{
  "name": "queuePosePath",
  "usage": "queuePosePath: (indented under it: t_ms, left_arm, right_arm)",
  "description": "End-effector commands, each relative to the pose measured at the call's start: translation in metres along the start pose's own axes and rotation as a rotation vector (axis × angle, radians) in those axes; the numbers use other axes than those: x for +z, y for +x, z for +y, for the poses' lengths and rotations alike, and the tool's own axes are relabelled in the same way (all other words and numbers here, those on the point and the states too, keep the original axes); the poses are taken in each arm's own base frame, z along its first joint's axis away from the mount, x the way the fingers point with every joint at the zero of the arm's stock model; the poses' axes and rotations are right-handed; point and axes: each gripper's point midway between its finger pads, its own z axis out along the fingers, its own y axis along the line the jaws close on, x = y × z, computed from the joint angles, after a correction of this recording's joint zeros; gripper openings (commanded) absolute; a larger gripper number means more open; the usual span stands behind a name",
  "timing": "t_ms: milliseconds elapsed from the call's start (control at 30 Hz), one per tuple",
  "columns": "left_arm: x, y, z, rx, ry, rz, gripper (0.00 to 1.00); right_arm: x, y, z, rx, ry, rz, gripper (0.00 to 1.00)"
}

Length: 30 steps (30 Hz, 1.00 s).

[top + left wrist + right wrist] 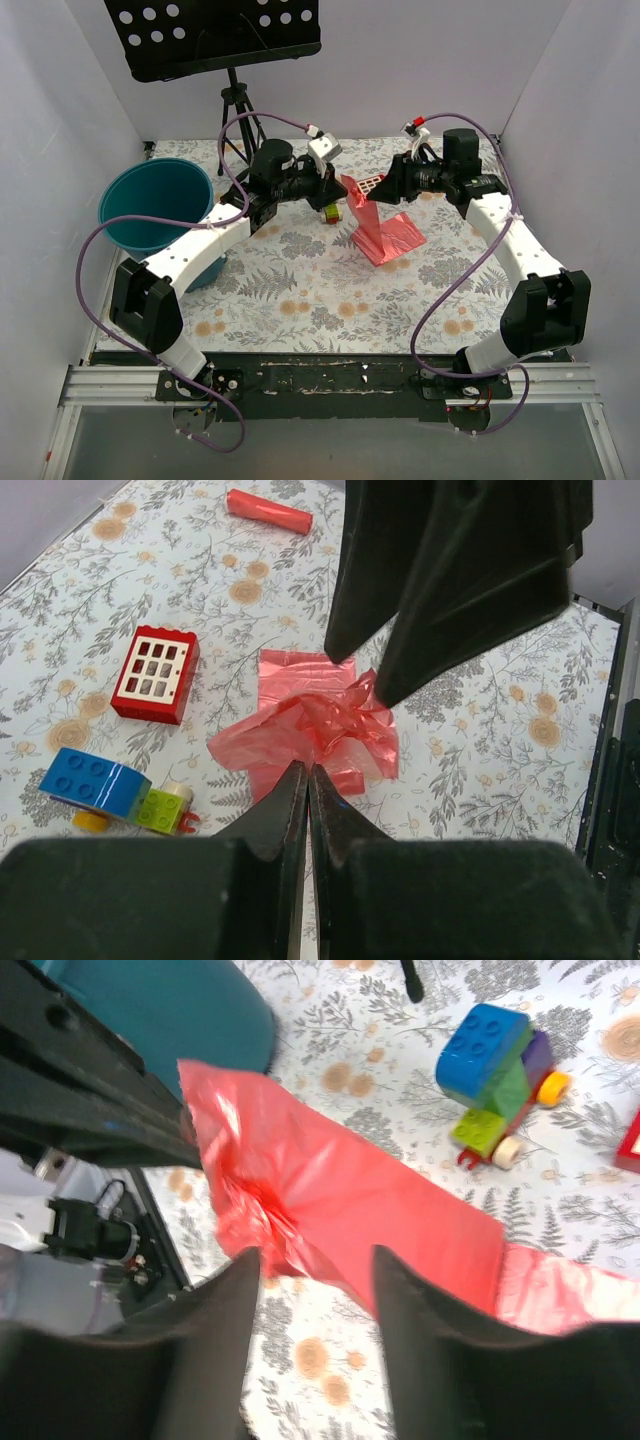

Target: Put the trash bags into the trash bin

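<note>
Bag [378, 232] handover, I judge.
My left end effector [308, 780] clamps bag, right end effector [318, 1260] gapes; next, close right one on bag.

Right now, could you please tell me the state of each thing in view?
Trash bag: crumpled, top lifted, lower end on the table.
Bin: upright, bag not inside.
Left gripper: shut on the trash bag.
Right gripper: open, bag just ahead of it.
Window block: lying flat.
Toy car: resting on the table.
</note>
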Motion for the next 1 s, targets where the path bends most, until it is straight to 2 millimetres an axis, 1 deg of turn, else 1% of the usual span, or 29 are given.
queuePosePath:
  t_ms: [0,33,133,233,400,500,567,600,667,767,833,867,933,967]
  left_arm:
    - [-0.016,-0.015,-0.001,0.027,-0.024,-0.035,0.00]
    - [-0.016,-0.016,-0.001,0.026,-0.022,-0.039,0.00]
    - [-0.015,-0.015,-0.003,0.021,-0.013,-0.040,0.00]
    - [-0.017,-0.013,-0.007,0.023,0.005,-0.038,0.00]
    - [-0.019,-0.015,-0.013,0.017,0.031,-0.049,0.00]
    - [-0.021,-0.019,-0.014,0.025,0.030,-0.058,0.00]
    - [-0.022,-0.020,-0.015,0.034,0.035,-0.061,0.00]
    - [-0.023,-0.020,-0.017,0.038,0.040,-0.060,0.00]
    - [-0.026,-0.023,-0.019,0.045,0.047,-0.064,0.00]
    - [-0.027,-0.022,-0.022,0.039,0.060,-0.060,0.00]
    - [-0.027,-0.022,-0.023,0.036,0.063,-0.060,0.00]
    - [-0.027,-0.022,-0.022,0.033,0.059,-0.059,0.00]
    - [-0.027,-0.022,-0.020,0.037,0.051,-0.056,0.00]
    - [-0.027,-0.023,-0.020,0.043,0.048,-0.055,0.00]
  right_arm:
    - [-0.009,-0.015,0.020,-0.043,-0.078,-0.028,0.71]
    - [-0.009,-0.019,0.027,-0.055,-0.112,-0.035,0.82]
    - [-0.003,-0.022,0.042,-0.078,-0.162,-0.032,0.85]
    - [0.004,-0.029,0.047,-0.089,-0.156,-0.036,0.86]
    - [0.022,-0.030,0.035,-0.080,-0.094,-0.027,0.87]
    - [0.029,-0.027,0.027,-0.066,-0.072,-0.013,0.84]
    - [0.033,-0.023,0.017,-0.061,-0.019,-0.004,0.79]
    - [0.033,-0.021,0.013,-0.055,-0.002,-0.004,0.77]
    - [0.035,-0.018,0.005,-0.046,0.032,0.000,0.68]
    - [0.037,-0.020,0.001,-0.046,0.052,-0.012,0.58]
    - [0.039,-0.023,-0.002,-0.063,0.071,-0.019,0.48]
    - [0.038,-0.024,-0.004,-0.069,0.086,-0.022,0.41]
    - [0.037,-0.025,-0.011,-0.078,0.129,-0.022,0.13]
    - [0.035,-0.025,-0.015,-0.080,0.153,-0.025,0.02]
